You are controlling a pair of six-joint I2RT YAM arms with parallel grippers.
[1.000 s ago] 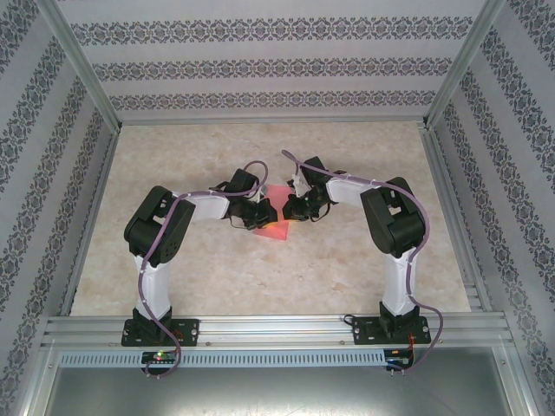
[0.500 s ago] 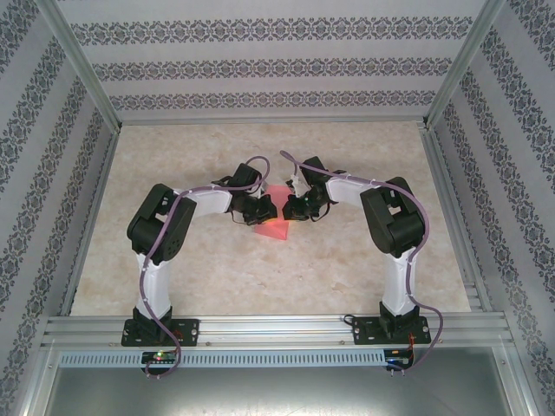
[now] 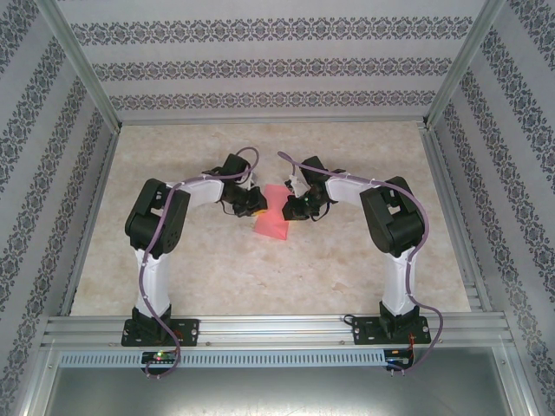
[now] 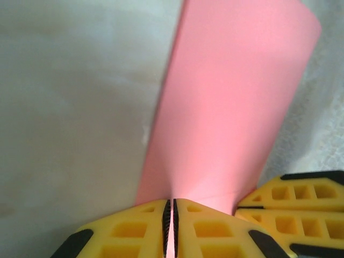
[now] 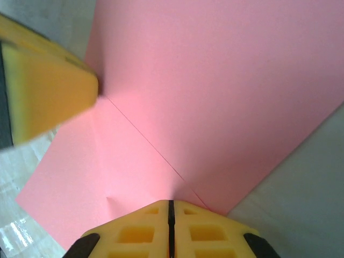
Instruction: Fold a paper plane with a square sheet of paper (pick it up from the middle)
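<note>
Right claw is pinching the creased square sheet of paper [image 3: 272, 224] mid-counter [image 3: 260, 282]; the left is drawing away leftward, holding nothing.

Robot test cell, a lab sort of place, not a home despite the décor. Bare aluminium frame [image 3: 277, 328] runs along the bottom and up the corners. The walls [image 3: 260, 65] at top and both sides are flat panels papered in a striped floral print. A marble-look tabletop [image 3: 260, 286] fills the middle. Left arm [image 3: 156, 225] and right arm [image 3: 395, 221] are bolted to the bottom rail, purple cable [image 3: 247, 156] looped along them. Small circuit board [image 3: 159, 355], green light lit, lower left.
</note>
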